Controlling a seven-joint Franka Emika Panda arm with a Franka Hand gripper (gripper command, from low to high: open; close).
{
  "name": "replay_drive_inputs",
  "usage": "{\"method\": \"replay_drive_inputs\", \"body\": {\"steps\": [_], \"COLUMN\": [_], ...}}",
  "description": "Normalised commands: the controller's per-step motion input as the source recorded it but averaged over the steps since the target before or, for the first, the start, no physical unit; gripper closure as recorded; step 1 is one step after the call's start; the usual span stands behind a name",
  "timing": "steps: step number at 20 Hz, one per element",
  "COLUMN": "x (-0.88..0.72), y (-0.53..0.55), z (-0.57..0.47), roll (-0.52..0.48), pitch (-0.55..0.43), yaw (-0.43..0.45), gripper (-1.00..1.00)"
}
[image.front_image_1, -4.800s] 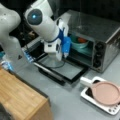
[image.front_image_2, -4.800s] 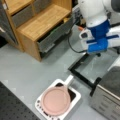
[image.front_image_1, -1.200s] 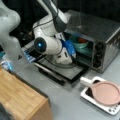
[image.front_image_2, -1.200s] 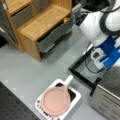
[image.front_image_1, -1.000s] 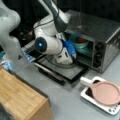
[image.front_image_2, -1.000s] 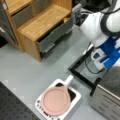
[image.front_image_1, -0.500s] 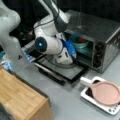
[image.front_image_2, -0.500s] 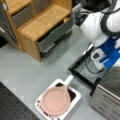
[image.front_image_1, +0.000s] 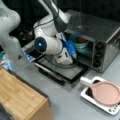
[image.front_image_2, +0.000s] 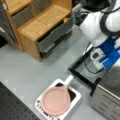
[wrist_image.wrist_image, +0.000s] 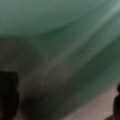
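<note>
Hand (image.front_image_1: 75, 53): reaching into open toaster oven (image.front_image_1: 100, 40), next to teal bowl (image.front_image_1: 81, 42); fingers apart or together: cannot tell | Wrist view: teal bowl (wrist_image.wrist_image: 60, 22) fills frame | Surface (image.front_image_2: 30, 72): pink pan (image.front_image_2: 55, 100) on white tray (image.front_image_2: 75, 96) | Writing: none readable

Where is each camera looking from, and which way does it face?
Front view: high, facing the open toaster oven, arm reaching in toward the teal bowl.
Front view: overhead, down on the wooden shelf and pink pan, arm at right.
Wrist view: pressed against the bowl; dark fingers at edges.
Both front views share pan and oven door.
</note>
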Motion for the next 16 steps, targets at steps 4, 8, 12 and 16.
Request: {"method": "replay_drive_inputs", "body": {"steps": [4,8,12,16], "x": [0.14,0.14,0.15,0.17], "y": [0.07,0.03,-0.03,-0.11], "z": [0.10,0.12,0.13,0.16], "roll": [-0.027,-0.053,-0.092,-0.130], "pitch": [0.009,0.006,-0.013,-0.019], "yaw": [-0.132,-0.115,-0.098,-0.078], "gripper": [1.00,1.00,1.00,1.00]}}
